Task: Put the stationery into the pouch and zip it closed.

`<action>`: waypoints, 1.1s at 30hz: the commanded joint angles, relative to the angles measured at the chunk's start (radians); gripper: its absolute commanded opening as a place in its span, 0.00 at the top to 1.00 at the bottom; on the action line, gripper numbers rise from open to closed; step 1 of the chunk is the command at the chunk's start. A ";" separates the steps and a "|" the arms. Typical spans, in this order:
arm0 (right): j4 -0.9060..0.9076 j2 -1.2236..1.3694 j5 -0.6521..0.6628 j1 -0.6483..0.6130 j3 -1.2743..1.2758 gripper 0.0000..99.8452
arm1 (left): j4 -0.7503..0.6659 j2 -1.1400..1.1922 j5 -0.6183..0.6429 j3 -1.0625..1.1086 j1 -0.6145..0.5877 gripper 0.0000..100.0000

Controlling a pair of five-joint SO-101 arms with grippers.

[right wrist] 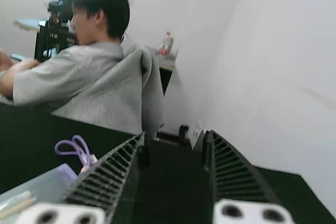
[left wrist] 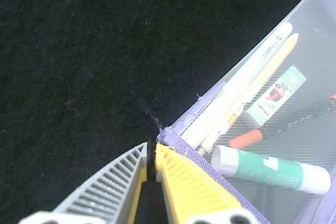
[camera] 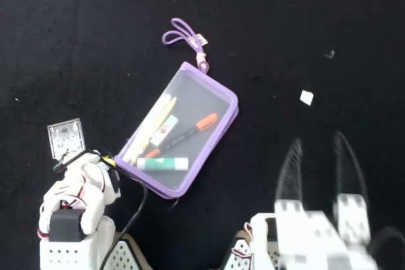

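Cloth (camera: 76, 49), black, covers table; I see white scrap (camera: 306, 97) far right. Pouch (camera: 199, 96) mid-table, stationery (camera: 163, 164) inside; left gripper (left wrist: 152, 157) is shut on nothing beside its near corner. Right gripper (right wrist: 173, 145) part open, near right. White wall (right wrist: 283, 51) beyond.

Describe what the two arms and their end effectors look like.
The left arm is white, with a black motor block, red wires and a black cable; the left end effector has one grey and one yellow ribbed finger. The right arm is white too; the right end effector has two black ribbed fingers on white bases.
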 commanded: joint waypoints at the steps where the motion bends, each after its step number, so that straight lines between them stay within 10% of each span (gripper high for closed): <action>1: -0.009 -0.067 0.000 0.006 0.091 0.83 | -0.012 0.002 0.000 0.027 -0.007 0.97; 8: -0.011 -0.067 0.005 0.006 0.300 0.83 | -0.015 0.002 -0.166 0.085 -0.007 0.97; 33: -0.170 -0.067 0.005 0.011 1.061 0.83 | -0.077 0.002 -0.167 0.257 -0.008 0.97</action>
